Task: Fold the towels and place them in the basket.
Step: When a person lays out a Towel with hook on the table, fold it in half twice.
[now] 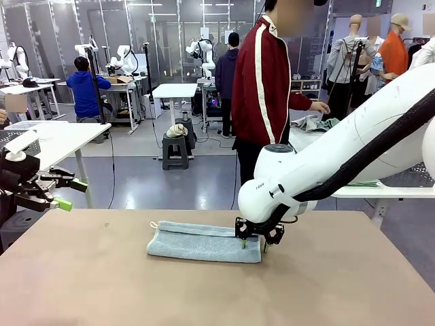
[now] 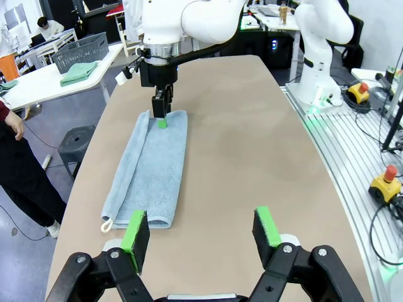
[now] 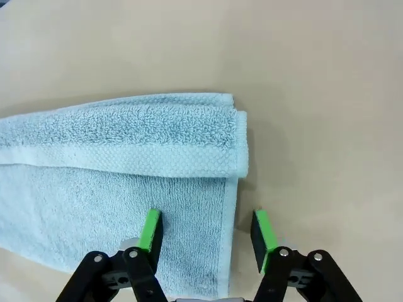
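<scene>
Seeing 1 pale blue towel (image 1: 204,242), folded lengthwise, mid worktop (image 1: 340,285). My R gripper (image 1: 253,246) jaws apart astride its end edge, nothing clamped. L gripper (image 1: 71,194) spread wide, empty, well apart.

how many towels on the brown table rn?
1. The pale blue towel, folded lengthwise, lies mid brown table, right gripper at its end. A folded green cloth sits by the basket on the white side table. Nothing seems hidden.
</scene>
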Motion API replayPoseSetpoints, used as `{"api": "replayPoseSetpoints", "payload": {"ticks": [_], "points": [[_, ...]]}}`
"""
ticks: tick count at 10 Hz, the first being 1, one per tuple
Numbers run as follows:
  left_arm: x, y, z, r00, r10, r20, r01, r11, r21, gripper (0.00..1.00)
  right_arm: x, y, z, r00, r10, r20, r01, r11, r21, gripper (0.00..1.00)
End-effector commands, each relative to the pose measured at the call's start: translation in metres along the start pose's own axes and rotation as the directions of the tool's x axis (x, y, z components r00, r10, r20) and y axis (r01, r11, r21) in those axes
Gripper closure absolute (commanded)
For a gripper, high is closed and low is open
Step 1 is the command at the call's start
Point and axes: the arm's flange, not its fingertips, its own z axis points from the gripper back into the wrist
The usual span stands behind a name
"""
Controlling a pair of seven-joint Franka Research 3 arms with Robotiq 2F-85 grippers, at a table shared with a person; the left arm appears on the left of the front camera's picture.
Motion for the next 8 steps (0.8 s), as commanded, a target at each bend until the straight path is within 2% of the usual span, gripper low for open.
{"api": "replayPoseSetpoints", "payload": {"ticks": [1,2,3,4,5,6,7,8], "points": [[0.0025,-0.0042,0.0004,1.0,-0.003,0.005,0.003,1.0,0.003,0.16,0.0042,0.0063,-0.0055,0.998,-0.032,0.048,0.033,0.999,-0.027,0.29],[0.0025,-0.0042,0.0004,1.0,-0.003,0.005,0.003,1.0,0.003,0.16,0.0044,0.0062,-0.0059,0.998,-0.027,0.048,0.029,0.999,-0.03,0.35],[0.0025,-0.0042,0.0004,1.0,-0.003,0.005,0.003,1.0,0.003,0.16,0.0046,0.0064,-0.0058,0.999,-0.028,0.045,0.029,0.999,-0.031,0.49],[0.0025,-0.0042,0.0004,1.0,-0.003,0.005,0.003,1.0,0.003,0.16,0.0049,0.0064,-0.0056,0.999,-0.027,0.041,0.028,0.999,-0.03,0.55],[0.0025,-0.0042,0.0004,1.0,-0.003,0.005,0.003,1.0,0.003,0.16,0.0052,0.0064,-0.0057,0.999,-0.028,0.037,0.029,0.999,-0.029,0.68],[0.0025,-0.0042,0.0004,1.0,-0.003,0.005,0.003,1.0,0.003,0.16,0.0055,0.0067,-0.0057,0.999,-0.032,0.032,0.033,0.999,-0.029,0.75],[0.0025,-0.0042,0.0004,1.0,-0.003,0.005,0.003,1.0,0.003,0.16,0.0059,0.0066,-0.0055,0.999,-0.032,0.027,0.033,0.999,-0.029,0.88],[0.0025,-0.0042,0.0004,1.0,-0.003,0.005,0.003,1.0,0.003,0.16,0.0062,0.0064,-0.0061,0.999,-0.032,0.023,0.033,0.999,-0.029,0.94]]}}
